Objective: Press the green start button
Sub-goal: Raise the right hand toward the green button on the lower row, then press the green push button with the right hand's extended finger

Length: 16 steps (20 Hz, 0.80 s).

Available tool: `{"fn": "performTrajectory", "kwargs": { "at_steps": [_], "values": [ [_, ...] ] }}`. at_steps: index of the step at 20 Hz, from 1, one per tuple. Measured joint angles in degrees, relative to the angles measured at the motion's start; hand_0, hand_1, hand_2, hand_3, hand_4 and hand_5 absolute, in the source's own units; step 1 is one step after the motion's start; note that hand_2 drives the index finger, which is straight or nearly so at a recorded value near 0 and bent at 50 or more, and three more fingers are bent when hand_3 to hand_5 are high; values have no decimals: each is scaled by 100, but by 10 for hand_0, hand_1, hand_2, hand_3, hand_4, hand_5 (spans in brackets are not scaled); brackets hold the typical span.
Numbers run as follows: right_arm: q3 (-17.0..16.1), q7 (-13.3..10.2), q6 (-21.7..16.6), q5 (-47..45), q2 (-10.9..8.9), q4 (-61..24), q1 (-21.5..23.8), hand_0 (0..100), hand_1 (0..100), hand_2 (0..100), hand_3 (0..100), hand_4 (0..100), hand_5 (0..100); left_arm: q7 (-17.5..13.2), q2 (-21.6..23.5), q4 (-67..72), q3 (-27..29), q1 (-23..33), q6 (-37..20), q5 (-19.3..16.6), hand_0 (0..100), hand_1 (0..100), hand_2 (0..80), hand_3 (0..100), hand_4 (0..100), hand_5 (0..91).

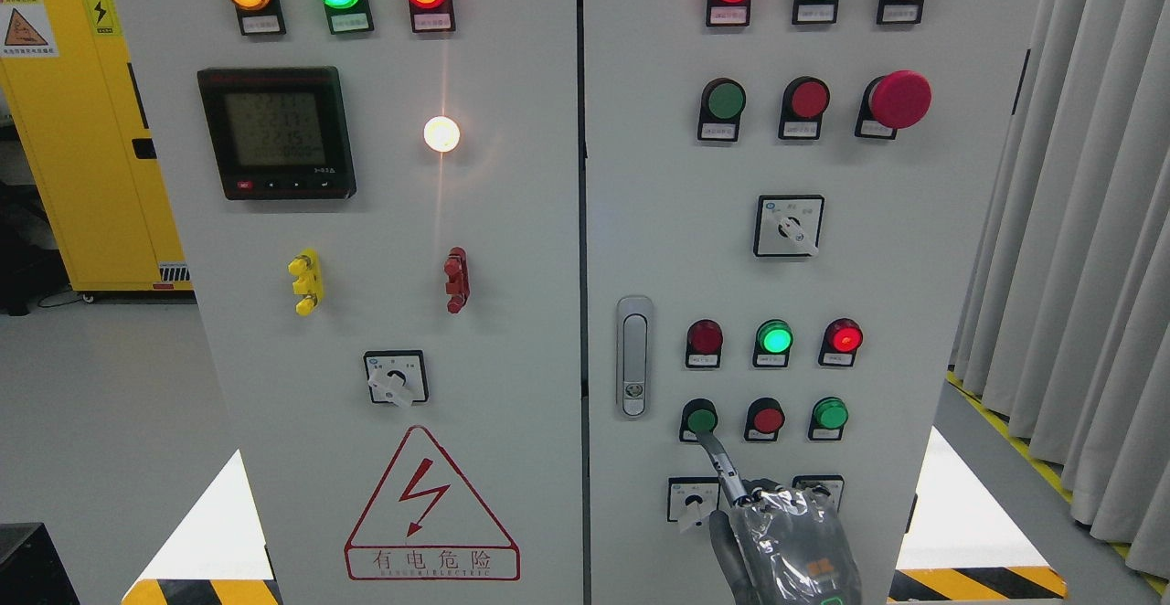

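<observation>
Item: pale grey sheet-metal control cabinet [512,313], two flat doors split by a dark vertical seam, matte painted finish.

Right door, lower group: round green start push-button [701,419] in a black collar, leftmost of a row of three, just right of the brushed-metal oblong door latch [633,355]. Beside it, a round red push-button [767,419] and a domed green button [830,413]. Above these, three round indicator lamps; the middle green lamp [773,338] glows.

Right hand [786,541]: dark, wrapped in crinkled clear plastic film, rising from the bottom edge right of centre. One slim metallic index finger [722,466] extends up-left, its tip touching the green start button's lower edge. The other fingers look curled back; it grasps nothing.

Upper right door: large red mushroom-shaped stop button [898,99].

Left door: black square digital meter [276,132] with grey display; red-outlined triangular lightning warning sign [430,509].

Room: glossy pale floor, black-and-yellow hazard tape [978,583], pleated grey curtain [1088,249] at right, yellow steel cabinet [82,121] at left.
</observation>
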Motion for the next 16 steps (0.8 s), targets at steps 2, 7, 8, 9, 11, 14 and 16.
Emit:
{"fn": "performTrajectory", "kwargs": {
  "at_steps": [2, 7, 8, 9, 11, 14, 16],
  "values": [
    [-25, 2, 3, -10, 2, 28, -22, 790, 1000, 0, 870, 898, 1000, -1, 0, 0, 0, 0, 0, -1, 120, 556, 0, 0, 0, 0],
    [-69, 11, 7, -23, 6, 87, -55, 790, 1000, 0, 872, 899, 1000, -1, 1, 0, 0, -2, 0, -2, 120, 556, 0, 0, 0, 0],
    [-76, 11, 8, -25, 6, 98, -61, 788, 1000, 0, 872, 899, 1000, -1, 1, 0, 0, -2, 0, -1, 120, 556, 0, 0, 0, 0],
    [-83, 12, 8, -26, 7, 108, -69, 790, 1000, 0, 872, 900, 1000, -1, 1, 0, 0, -2, 0, -1, 120, 556, 0, 0, 0, 0],
    [-92, 16, 8, -28, 7, 125, -86, 791, 1000, 0, 873, 902, 1000, -1, 1, 0, 0, -2, 0, -1, 120, 556, 0, 0, 0, 0],
    [-106, 45, 8, -30, 8, 147, -113, 782, 1000, 0, 874, 906, 1000, -3, 1, 0, 0, -3, 0, 0, 120, 556, 0, 0, 0, 0],
    [-111, 60, 8, -31, 9, 158, -129, 783, 1000, 0, 875, 907, 1000, -3, 1, 0, 0, -3, 0, 0, 120, 556, 0, 0, 0, 0]
  ]
}}
